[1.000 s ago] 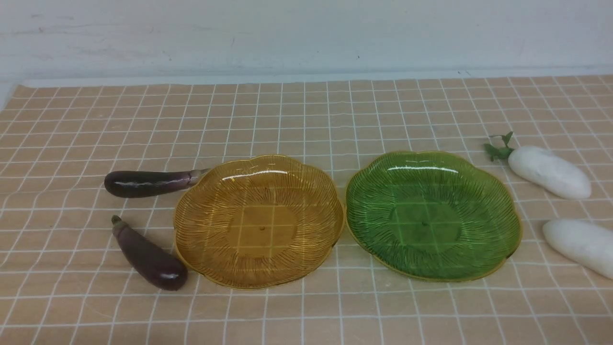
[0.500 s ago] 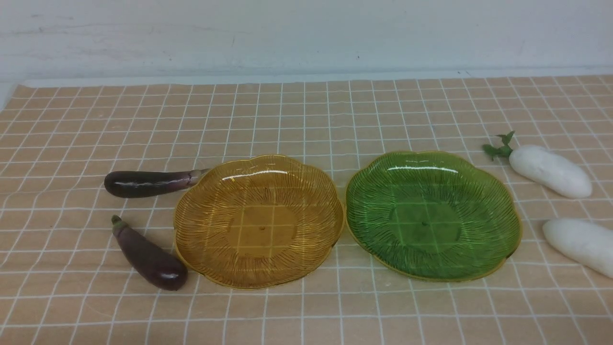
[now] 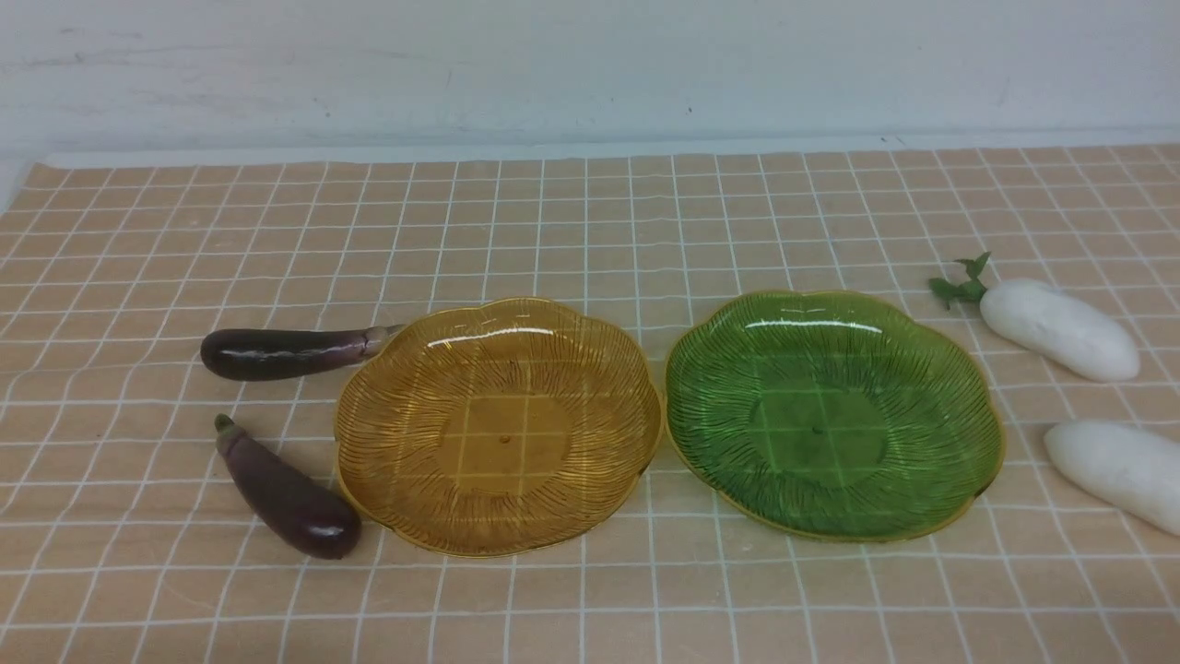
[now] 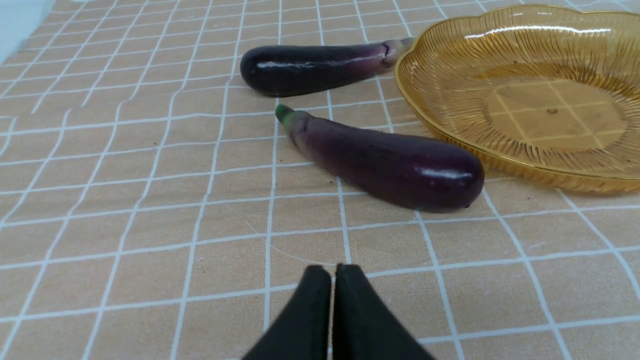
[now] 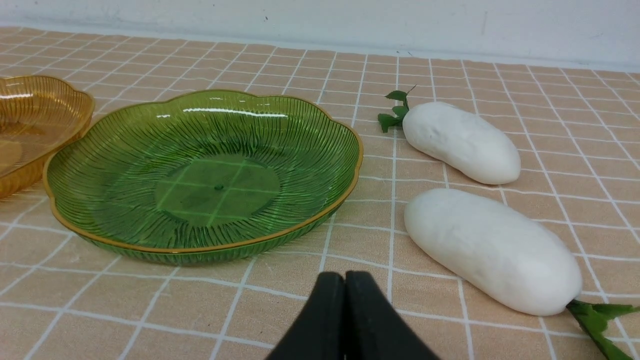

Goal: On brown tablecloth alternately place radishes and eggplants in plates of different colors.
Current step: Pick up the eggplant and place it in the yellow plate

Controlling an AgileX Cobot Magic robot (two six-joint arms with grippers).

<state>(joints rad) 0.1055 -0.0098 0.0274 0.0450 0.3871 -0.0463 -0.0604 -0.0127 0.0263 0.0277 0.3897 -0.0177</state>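
No change over last second — amber plate [image 3: 387, 480], green plate [image 3: 719, 443] empty, eggplants [image 3: 288, 498] and radishes [image 3: 1060, 332] outside. Your left gripper [image 4: 331, 270], right gripper [image 5: 345, 276] closed, empty — task unstarted.

1. The left gripper [image 4: 332, 272] is closed. Its two black fingers [image 4: 305, 320] press together, with only a hairline seam between them, and hold nothing.
2. The right gripper [image 5: 345, 277] is closed the same way. Its black fingers [image 5: 372, 325] meet flat along their inner faces and hold nothing.
3. Both pairs taper to blunt, rounded tips.
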